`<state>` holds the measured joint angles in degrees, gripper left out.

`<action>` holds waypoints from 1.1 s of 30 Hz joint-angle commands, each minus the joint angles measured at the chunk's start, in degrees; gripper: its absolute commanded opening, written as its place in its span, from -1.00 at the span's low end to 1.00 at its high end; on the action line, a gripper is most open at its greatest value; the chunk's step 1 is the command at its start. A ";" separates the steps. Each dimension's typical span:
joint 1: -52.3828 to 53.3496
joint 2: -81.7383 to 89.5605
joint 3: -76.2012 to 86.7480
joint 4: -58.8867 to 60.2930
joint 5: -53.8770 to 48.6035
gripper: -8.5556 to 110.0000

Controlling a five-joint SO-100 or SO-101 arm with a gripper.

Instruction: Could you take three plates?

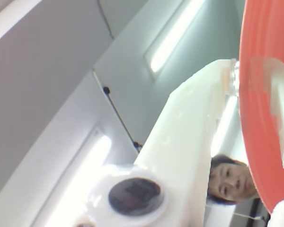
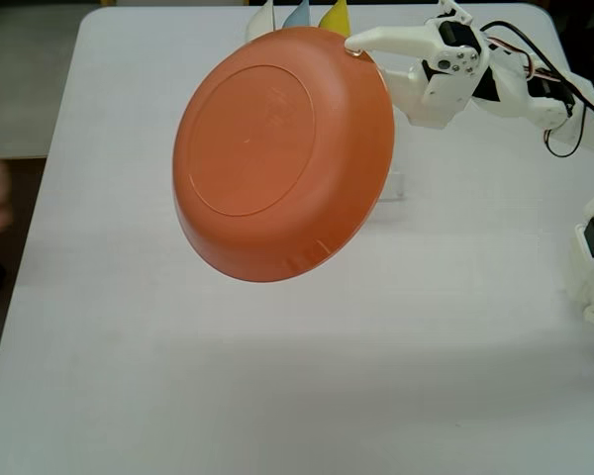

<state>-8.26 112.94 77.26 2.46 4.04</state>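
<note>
White table [image 2: 99, 297] lies beneath the orange plate [image 2: 282, 153], lifted and tilted, its rim pinched by the fingers [image 2: 361, 42].

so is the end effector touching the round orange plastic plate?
Touching. The fixed view shows the end effector clamped on the rim of the round orange plastic plate, which is lifted and tilted above the white table.

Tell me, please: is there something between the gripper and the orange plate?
No. In the fixed view the gripper already pinches the rim of the orange plate and holds it tilted above the table. The wrist view shows the plate's rim between the fingers too. Nothing separates them.
</note>
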 commanded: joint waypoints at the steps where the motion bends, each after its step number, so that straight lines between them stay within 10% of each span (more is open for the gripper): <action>1: -0.44 0.88 -1.23 -2.46 -0.44 -0.87; 26: 0.44 1.41 1.93 -3.08 0.18 -0.85; 33: 2.37 2.29 1.93 3.25 -4.83 -0.23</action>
<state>-6.94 112.76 79.98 4.31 1.14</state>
